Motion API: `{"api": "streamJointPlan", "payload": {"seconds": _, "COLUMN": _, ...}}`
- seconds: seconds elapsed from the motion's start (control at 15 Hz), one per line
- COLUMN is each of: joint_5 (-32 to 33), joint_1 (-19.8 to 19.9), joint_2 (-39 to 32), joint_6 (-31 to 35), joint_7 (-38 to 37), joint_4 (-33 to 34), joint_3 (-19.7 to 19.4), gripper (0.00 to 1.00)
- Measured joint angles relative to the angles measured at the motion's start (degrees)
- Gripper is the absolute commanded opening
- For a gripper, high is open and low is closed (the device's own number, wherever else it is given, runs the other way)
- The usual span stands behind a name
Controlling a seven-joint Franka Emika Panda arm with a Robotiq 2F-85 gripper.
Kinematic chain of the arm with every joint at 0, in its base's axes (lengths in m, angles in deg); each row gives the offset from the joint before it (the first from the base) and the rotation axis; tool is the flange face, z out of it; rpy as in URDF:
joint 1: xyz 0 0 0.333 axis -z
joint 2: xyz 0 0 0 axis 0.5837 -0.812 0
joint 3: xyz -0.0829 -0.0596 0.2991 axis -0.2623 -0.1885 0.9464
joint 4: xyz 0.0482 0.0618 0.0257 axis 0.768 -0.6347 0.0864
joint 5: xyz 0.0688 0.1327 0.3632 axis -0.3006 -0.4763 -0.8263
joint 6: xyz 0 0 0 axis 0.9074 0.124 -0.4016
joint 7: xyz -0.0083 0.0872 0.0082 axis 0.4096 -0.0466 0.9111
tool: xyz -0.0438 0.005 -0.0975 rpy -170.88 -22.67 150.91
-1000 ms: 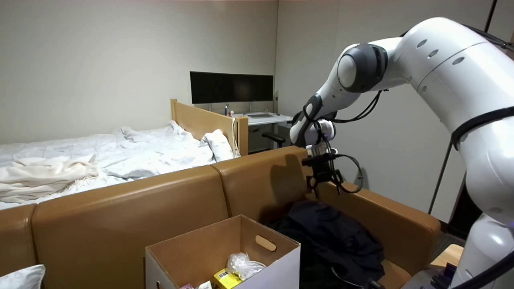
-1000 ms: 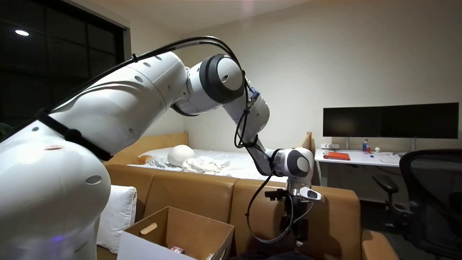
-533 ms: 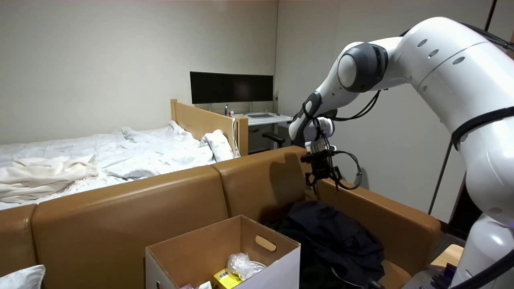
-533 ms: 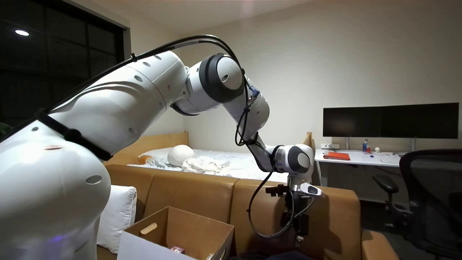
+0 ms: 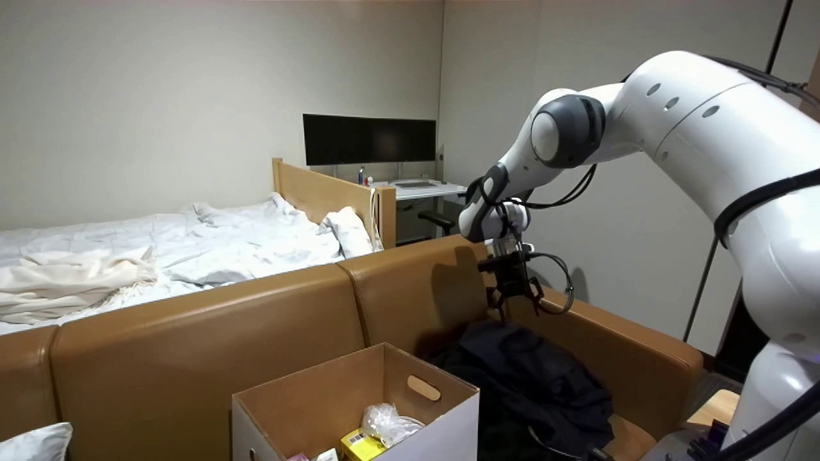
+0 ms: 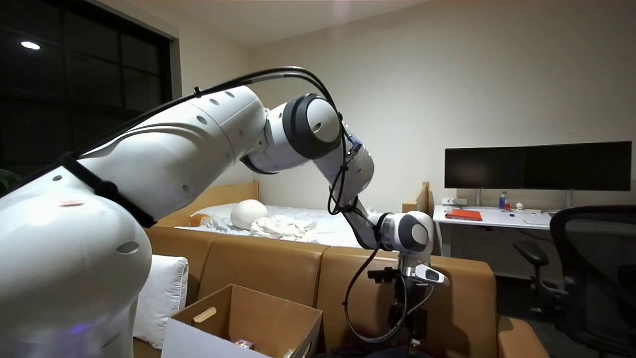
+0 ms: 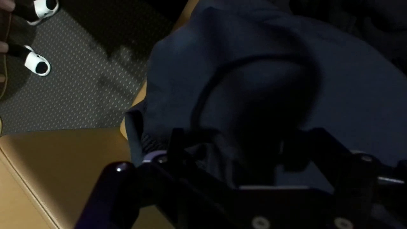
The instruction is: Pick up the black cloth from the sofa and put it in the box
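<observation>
While the wrist view shows the gripper (image 7: 233,146) with its fingers well apart and nothing seen pinched between them, the black cloth (image 7: 349,79) lies loose below, spread on the sofa (image 7: 79,159). Step in hand, by my reading: approach to the pick; grasp not yet made. Method: come down on a raised fold, not the smooth span; set one finger each side, sink both tips into the fabric, then pinch, so the hold takes several layers. Too shallow a bite would likely slip; too deep would press into the sofa. Fingers are dark on dark, the patch between them nearly black; fold depth and any contact: cannot tell. In an exterior view the cloth lies heaped at the sofa's end by the armrest (image 5: 640,339), beside the box (image 5: 448,429), whose wall hides part of it; whether they touch is unclear. Tips hang by the heap's upper edge there; shifting toward its middle should balance the lift. A thin pale cord (image 5: 538,442) runs across the heap's front, origin unknown, possible snag. Box's lower part is cut off by the frame. Also in an exterior view, a cable loop (image 6: 345,303) hangs beside the gripper; lift with it in mind, high enough for trailing cloth to clear the rim. Cloth there is only a dark strip at the bottom edge, no use for judging height.
</observation>
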Motion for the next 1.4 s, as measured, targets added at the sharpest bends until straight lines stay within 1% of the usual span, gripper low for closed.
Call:
{"api": "streamJointPlan", "payload": {"seconds": 0.2, "joint_5": -0.78, "joint_1": 0.67, "joint_2": -5.59, "joint_6": -0.63, "joint_7": -1.53, "joint_4": 4.68, "joint_3": -0.02, "gripper": 1.00}}
{"api": "streamJointPlan", "payload": {"seconds": 0.4, "joint_5": -0.89, "joint_1": 1.30, "joint_2": -11.05, "joint_6": -4.25, "joint_7": -2.65, "joint_4": 10.33, "joint_3": -0.03, "gripper": 1.00}}
{"api": "streamJointPlan", "payload": {"seconds": 1.0, "joint_5": -0.83, "joint_1": 1.77, "joint_2": -22.36, "joint_6": -23.55, "joint_7": -2.86, "joint_4": 27.01, "joint_3": -0.04, "gripper": 1.00}}
{"api": "streamJointPlan", "payload": {"seconds": 1.27, "joint_5": -0.43, "joint_1": 1.94, "joint_2": -25.38, "joint_6": -30.29, "joint_7": -2.57, "joint_4": 31.91, "joint_3": -0.05, "gripper": 1.00}}
{"api": "streamJointPlan", "payload": {"seconds": 1.4, "joint_5": -0.03, "joint_1": 1.90, "joint_2": -25.90, "joint_6": -33.17, "joint_7": -2.07, "joint_4": 33.29, "joint_3": -0.05, "gripper": 1.00}}
